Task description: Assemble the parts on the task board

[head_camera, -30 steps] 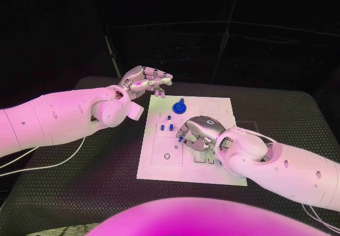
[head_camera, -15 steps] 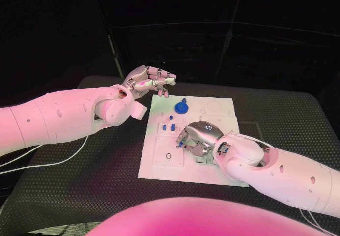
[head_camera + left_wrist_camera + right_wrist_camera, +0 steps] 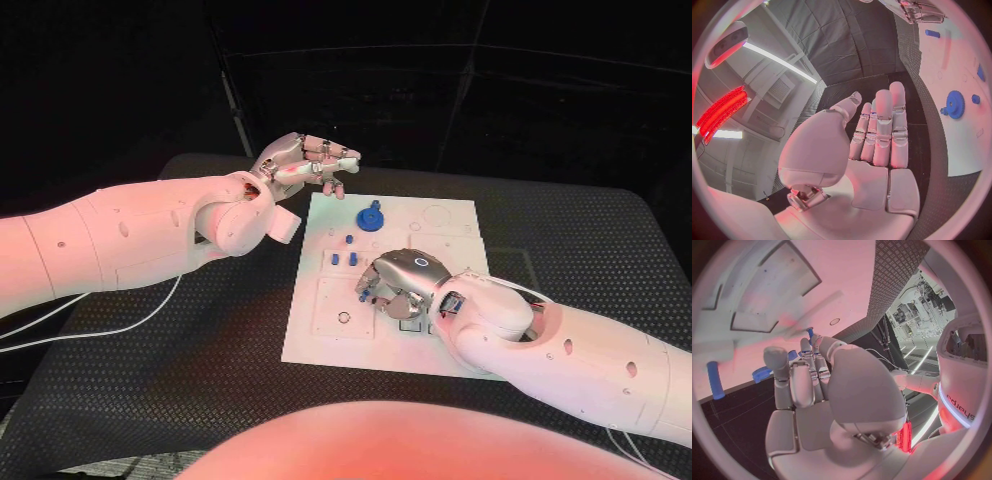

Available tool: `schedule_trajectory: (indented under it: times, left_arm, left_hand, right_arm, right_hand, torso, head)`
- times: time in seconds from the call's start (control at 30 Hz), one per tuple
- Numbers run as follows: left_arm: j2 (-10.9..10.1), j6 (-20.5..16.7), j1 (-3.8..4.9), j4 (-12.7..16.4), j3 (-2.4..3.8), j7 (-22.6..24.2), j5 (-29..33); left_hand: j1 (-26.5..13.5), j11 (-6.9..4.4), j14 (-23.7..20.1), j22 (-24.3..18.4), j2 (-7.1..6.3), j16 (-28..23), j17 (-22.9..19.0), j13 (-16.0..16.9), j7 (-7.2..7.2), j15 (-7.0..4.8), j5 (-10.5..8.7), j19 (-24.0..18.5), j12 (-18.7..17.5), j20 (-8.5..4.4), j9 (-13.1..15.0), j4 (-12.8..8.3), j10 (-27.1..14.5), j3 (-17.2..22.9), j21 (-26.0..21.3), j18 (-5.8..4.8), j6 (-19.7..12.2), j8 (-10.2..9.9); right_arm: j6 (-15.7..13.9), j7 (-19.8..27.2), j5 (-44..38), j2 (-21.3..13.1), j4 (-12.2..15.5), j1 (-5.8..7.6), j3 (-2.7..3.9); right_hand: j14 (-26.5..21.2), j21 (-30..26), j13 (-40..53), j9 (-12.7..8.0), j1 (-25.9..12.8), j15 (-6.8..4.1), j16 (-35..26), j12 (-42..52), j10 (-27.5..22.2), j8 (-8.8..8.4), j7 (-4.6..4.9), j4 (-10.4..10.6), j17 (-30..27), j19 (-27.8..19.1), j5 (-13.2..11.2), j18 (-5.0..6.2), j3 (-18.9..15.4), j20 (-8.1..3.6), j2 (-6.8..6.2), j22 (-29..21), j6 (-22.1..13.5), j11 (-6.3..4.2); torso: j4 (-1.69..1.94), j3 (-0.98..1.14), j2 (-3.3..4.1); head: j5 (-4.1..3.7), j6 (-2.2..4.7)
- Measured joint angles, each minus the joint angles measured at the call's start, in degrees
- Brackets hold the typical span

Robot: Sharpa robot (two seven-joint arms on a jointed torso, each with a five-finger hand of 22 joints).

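Now head view: right robot hand (image 3: 405,284), fingers curled, has slid nearer along white rectangular task board (image 3: 325,335), covering small blue parts (image 3: 335,259); grasp unclear. Blue gear-shaped part (image 3: 371,216) unmoved near far edge.
Left wrist view: left robot hand (image 3: 879,131) stays empty, fingers straight and together, beside board.
Right wrist view: blue cylindrical peg (image 3: 715,379) is held between fingertips; placing seemingly underway.

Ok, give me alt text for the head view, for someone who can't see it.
The robot's right hand rests, fingers curled, on the middle of the white task board on a black table, among small blue parts. Its left hand hangs, holding nothing, over the table beyond the board's far left corner. A blue gear sits near the board's far edge.
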Motion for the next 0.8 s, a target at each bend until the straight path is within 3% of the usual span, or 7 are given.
schedule_trajectory:
  times: [0.8]
  left_arm:
    - [0.3, 0.1, 0.0, -0.1, 0.0, 0.0, 0.0]
  left_hand:
    - [0.0, 0.21, 0.0, 0.0, 0.0, 0.0, 0.0, 0.0, 0.2, 0.0, 0.0, 0.0, 0.0, 0.0, 0.0, 0.0, -0.2, 0.0, 0.0, 0.0, -0.2, 0.0]
  right_arm:
    - [1.8, -0.8, -0.4, 1.0, -1.8, 0.18, 0.16]
  right_hand:
    - [0.0, 0.0, 0.0, 0.0, -0.3, 0.0, 0.0, 0.0, 0.0, -0.18, 0.13, 0.0, -0.3, 0.0, 0.0, -0.01, 0.0, 0.0, 0.3, -0.2, 0.1, 0.0]
  torso:
    - [-0.03, -0.02, -0.06]
  head:
    - [-0.09, 0.0]
